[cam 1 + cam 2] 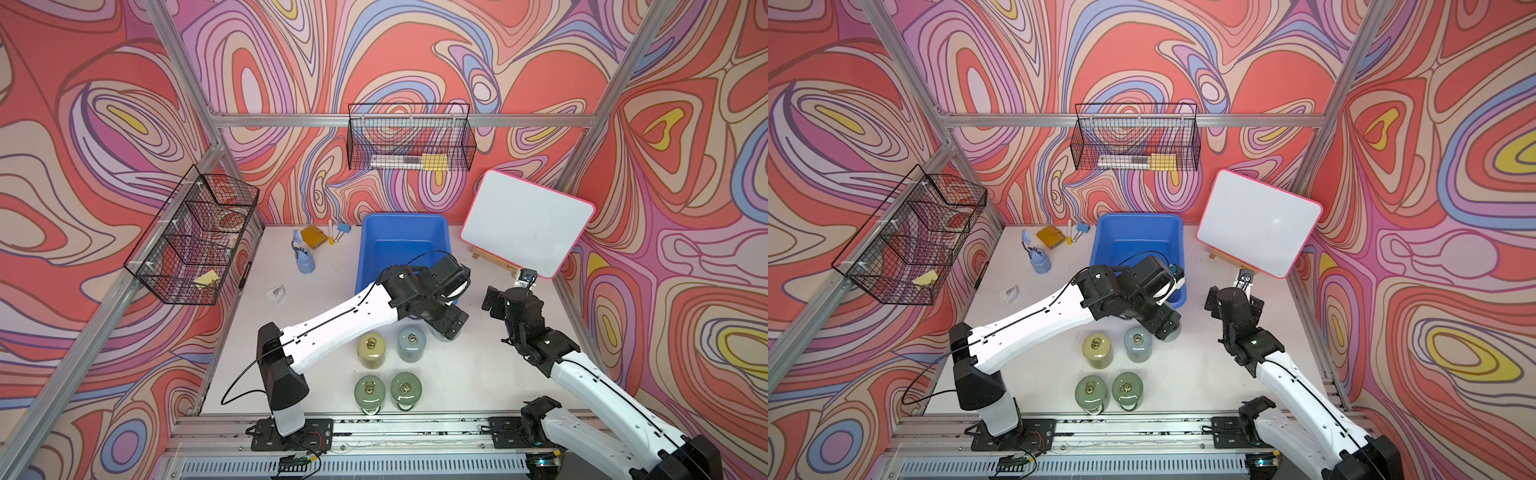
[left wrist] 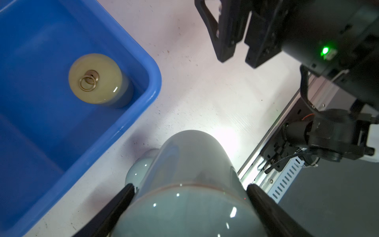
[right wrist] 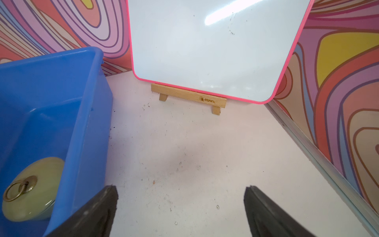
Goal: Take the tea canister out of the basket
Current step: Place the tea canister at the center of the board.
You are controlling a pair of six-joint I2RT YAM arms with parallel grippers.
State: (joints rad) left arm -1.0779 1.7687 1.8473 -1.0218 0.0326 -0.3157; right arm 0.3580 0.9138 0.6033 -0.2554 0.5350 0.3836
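1 tea canister in the basket: a pale yellow-green glazed ceramic cylinder with a brass ring on its lid (image 2: 95, 79). It stands upright, long axis vertical, ring uppermost. Location: inside the bright blue rectangular plastic basket (image 2: 155, 82), in the corner that faces my right arm, just beside the walls there. I cannot pick it out in either top view, as my left arm lies over that corner.

1 left gripper (image 2: 189, 190): clamped on a grey-blue glazed ceramic canister (image 2: 194, 160), 1 finger against each side. It is outside the basket, over the white table (image 2: 205, 92). Whether the base is down I cannot tell. Occupied.

1 right gripper (image 3: 180, 190): jaws wide apart with nothing between them, over bare table just beside the basket's outer wall. The tea canister sits on the far side of that wall, below the rim.

4 canisters stand out on the table: olive-yellow canister (image 1: 371, 349), second grey-blue canister (image 1: 411, 343), green canister (image 1: 369, 392), second green canister (image 1: 405, 390).

Judgement: the right gripper is free. The move calls for a rise over the rim, a short sideways crossing, then a straight descent astride the lid. The 2 close walls leave little room for a finger.
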